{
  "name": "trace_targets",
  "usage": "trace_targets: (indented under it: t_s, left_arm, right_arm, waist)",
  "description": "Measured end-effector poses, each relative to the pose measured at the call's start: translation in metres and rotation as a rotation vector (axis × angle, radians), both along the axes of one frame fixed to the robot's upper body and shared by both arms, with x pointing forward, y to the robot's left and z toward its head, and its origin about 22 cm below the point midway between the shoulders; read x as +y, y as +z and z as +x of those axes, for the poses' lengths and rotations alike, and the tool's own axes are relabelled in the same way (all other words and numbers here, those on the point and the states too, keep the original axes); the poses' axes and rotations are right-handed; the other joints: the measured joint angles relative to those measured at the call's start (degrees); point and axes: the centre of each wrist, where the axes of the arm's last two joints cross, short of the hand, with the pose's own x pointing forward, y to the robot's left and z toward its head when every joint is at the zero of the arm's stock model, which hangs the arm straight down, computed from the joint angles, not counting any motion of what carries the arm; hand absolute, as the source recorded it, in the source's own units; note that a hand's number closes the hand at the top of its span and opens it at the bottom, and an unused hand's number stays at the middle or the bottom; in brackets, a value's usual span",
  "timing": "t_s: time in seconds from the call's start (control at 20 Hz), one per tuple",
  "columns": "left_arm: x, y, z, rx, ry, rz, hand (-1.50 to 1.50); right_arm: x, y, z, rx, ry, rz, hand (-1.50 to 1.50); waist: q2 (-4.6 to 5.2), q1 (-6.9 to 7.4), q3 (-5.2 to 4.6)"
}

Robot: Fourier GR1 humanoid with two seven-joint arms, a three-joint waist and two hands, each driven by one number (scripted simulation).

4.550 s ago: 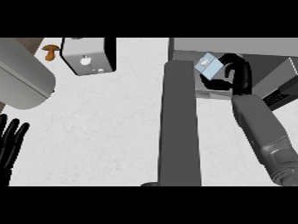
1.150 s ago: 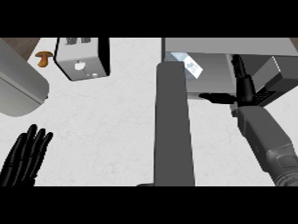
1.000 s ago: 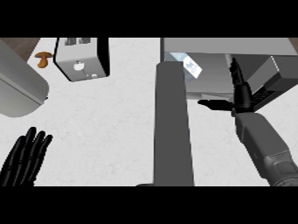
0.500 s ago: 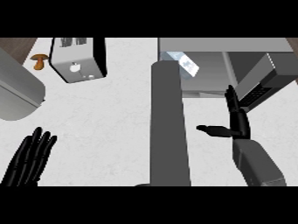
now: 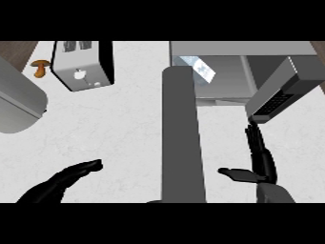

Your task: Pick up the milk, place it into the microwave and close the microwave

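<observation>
The milk carton (image 5: 200, 70), white and blue, lies inside the open microwave (image 5: 225, 52) at the upper right, against its left side. No hand touches it. The microwave's grey door (image 5: 182, 138) stands open and runs down the middle of the view. My right hand (image 5: 264, 166) is open to the right of the door, below the microwave's front, fingers straight up and thumb out to the left. At the lower left my left hand (image 5: 61, 184) is open above the counter.
A silver toaster (image 5: 85, 65) stands at the upper left with a brown mushroom (image 5: 39, 68) beside it. A large grey rounded object (image 5: 7, 102) fills the left edge. The microwave's control panel (image 5: 283, 92) sits at its right.
My right hand let go of the milk, left it inside the microwave and drew back down toward me. The left hand turned its fingers to the right.
</observation>
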Motion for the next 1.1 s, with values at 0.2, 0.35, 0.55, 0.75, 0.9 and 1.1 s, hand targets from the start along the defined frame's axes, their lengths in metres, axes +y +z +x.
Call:
trace_targets:
  t_s: [0.2,0.35,0.55,0.75,0.9,1.1]
  left_arm:
    - [-0.011,-0.006,0.009,-0.006,-0.040,0.024,1.50]
    - [-0.018,-0.004,0.019,0.011,-0.075,0.027,1.50]
    - [-0.026,-0.008,0.036,0.017,-0.122,0.060,1.50]
    - [-0.047,-0.010,0.049,0.027,-0.212,0.104,1.50]
    - [-0.058,-0.017,0.063,0.053,-0.289,0.154,1.50]
    - [-0.090,-0.024,0.073,0.087,-0.394,0.187,1.50]
  right_arm:
    - [-0.009,-0.004,-0.025,-0.039,0.016,0.026,-1.50]
    - [-0.018,-0.002,-0.044,-0.055,0.015,0.040,-1.50]
    - [-0.024,0.004,-0.071,-0.076,0.009,0.058,-1.50]
    - [-0.032,0.005,-0.096,-0.063,-0.007,0.052,-1.50]
    - [-0.041,0.009,-0.114,-0.061,-0.015,0.042,-1.50]
    - [-0.043,0.018,-0.129,-0.078,-0.022,0.039,-1.50]
  waist:
    - [-0.17,-0.01,-0.14]
    - [-0.10,-0.08,-0.10]
    - [0.01,-0.19,-0.06]
    - [0.11,-0.04,-0.01]
    - [0.18,-0.31,0.00]
    - [0.15,-0.41,0.00]
